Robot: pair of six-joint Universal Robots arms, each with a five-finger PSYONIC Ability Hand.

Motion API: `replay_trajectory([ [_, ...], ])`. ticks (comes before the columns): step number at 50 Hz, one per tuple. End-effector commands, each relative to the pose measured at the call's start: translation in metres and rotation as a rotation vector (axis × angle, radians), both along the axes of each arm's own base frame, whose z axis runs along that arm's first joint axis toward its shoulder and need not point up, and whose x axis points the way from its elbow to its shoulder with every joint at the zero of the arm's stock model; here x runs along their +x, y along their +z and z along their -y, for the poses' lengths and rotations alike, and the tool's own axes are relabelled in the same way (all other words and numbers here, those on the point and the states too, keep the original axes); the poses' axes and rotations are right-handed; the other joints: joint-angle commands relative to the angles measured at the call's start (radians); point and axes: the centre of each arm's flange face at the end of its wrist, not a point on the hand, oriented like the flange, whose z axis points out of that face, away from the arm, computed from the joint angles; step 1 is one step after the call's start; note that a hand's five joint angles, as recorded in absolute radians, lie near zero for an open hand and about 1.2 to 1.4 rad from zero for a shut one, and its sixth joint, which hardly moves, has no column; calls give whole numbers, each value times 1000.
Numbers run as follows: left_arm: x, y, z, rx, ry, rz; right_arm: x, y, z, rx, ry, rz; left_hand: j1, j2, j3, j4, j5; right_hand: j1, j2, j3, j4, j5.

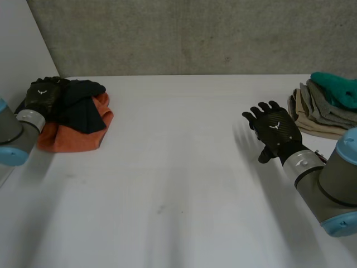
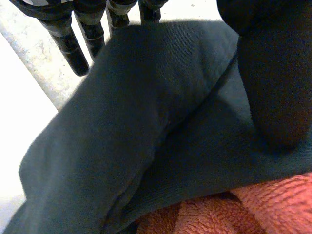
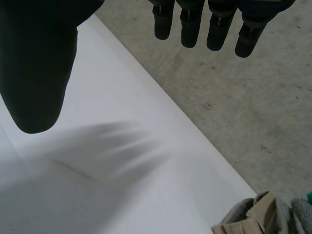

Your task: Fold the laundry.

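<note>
A dark blue-grey cloth (image 1: 81, 103) lies crumpled on top of an orange towel (image 1: 75, 137) at the table's far left. My left hand (image 1: 44, 94) rests on the dark cloth's left part. In the left wrist view its fingers (image 2: 73, 44) reach straight past the edge of the dark cloth (image 2: 146, 126), the thumb (image 2: 273, 87) lies on the cloth, and the orange towel (image 2: 243, 209) shows beneath. My right hand (image 1: 276, 131) hovers open over the bare table at the right, with straight fingers (image 3: 195, 24) and the thumb (image 3: 39, 73) spread apart, holding nothing.
A stack of folded clothes (image 1: 321, 111), beige and grey with a teal piece (image 1: 337, 89) on top, sits at the table's right edge; its corner (image 3: 258, 222) shows below my right hand. Behind the white table (image 1: 178, 167) is a concrete floor.
</note>
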Motion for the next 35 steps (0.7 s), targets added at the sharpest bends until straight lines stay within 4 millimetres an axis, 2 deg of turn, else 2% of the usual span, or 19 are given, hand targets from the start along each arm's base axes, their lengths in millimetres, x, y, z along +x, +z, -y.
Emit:
replay_trajectory([
  [1, -7, -9, 11, -50, -44, -74, -8, 1, 7, -17, -27, 10, 891, 878, 879, 889, 869, -52, -37, -36, -38, -48],
  [2, -9, -2, 12, -78, -47, -76, -9, 1, 7, -17, -30, 10, 1169, 1156, 1157, 1167, 1147, -52, -37, -36, -38, -48],
  [4, -9, 14, 14, -125, -26, -73, -11, 1, 8, -17, -37, 11, 1172, 1158, 1160, 1170, 1150, -52, -37, -36, -38, -48],
  [5, -9, 36, 14, -176, 4, -76, -12, 1, 9, -18, -40, 11, 1172, 1158, 1160, 1170, 1150, -52, -37, -36, -38, -48],
  [7, -11, 63, 10, -228, 25, -85, -13, 2, 11, -23, -46, 9, 1172, 1158, 1160, 1170, 1150, -52, -37, -36, -38, -48],
  [8, -16, 93, 3, -281, 34, -98, -14, 2, 11, -26, -49, 10, 1172, 1158, 1160, 1170, 1150, -52, -37, -36, -38, -48],
  [11, -29, 139, -13, -360, 9, -135, -14, 3, 12, -30, -58, 15, 1172, 1158, 1160, 1170, 1150, -52, -37, -36, -38, -48],
  [12, -40, 171, -29, -407, -30, -179, -14, 4, 12, -31, -60, 16, 1172, 1158, 1160, 1170, 1150, -52, -37, -36, -38, -48],
  [15, -61, 212, -58, -454, -111, -268, -14, 7, 11, -40, -64, 18, 1172, 1158, 1160, 1170, 1150, -52, -37, -36, -38, -48],
  [16, -72, 233, -77, -469, -157, -321, -14, 7, 11, -40, -68, 21, 1172, 1158, 1160, 1170, 1150, -52, -37, -36, -38, -48],
  [20, -103, 269, -129, -463, -289, -447, -16, 12, 10, -48, -79, 34, 1172, 1158, 1160, 1170, 1150, -52, -37, -36, -38, -48],
  [22, -115, 273, -149, -437, -335, -483, -18, 16, 10, -54, -87, 48, 1172, 1158, 1160, 1170, 1150, -52, -37, -36, -38, -48],
  [23, -126, 273, -168, -398, -374, -508, -18, 17, 10, -54, -89, 54, 1172, 1158, 1160, 1170, 1150, -52, -37, -36, -38, -48],
  [26, -149, 259, -196, -308, -440, -521, -23, 24, 13, -67, -104, 73, 1172, 1158, 1160, 1170, 1150, -52, -37, -36, -38, -48],
  [27, -163, 243, -213, -236, -476, -515, -25, 27, 14, -72, -111, 80, 1172, 1158, 1160, 1170, 1150, -52, -37, -36, -38, -48],
  [30, -182, 210, -237, -114, -526, -482, -33, 36, 20, -85, -143, 110, 1172, 1158, 1160, 1170, 1150, -52, -37, -36, -38, -48],
  [31, -193, 185, -249, -39, -542, -448, -35, 37, 21, -84, -150, 118, 1172, 1158, 1160, 1170, 1150, -52, -37, -36, -38, -48],
  [34, -207, 143, -266, 70, -565, -384, -44, 46, 28, -88, -184, 161, 1172, 1158, 1160, 1170, 1150, -52, -37, -36, -38, -48],
  [35, -215, 118, -276, 126, -584, -335, -46, 49, 30, -86, -191, 173, 1044, 1031, 1032, 1042, 1022, -52, -37, -36, -38, -48],
])
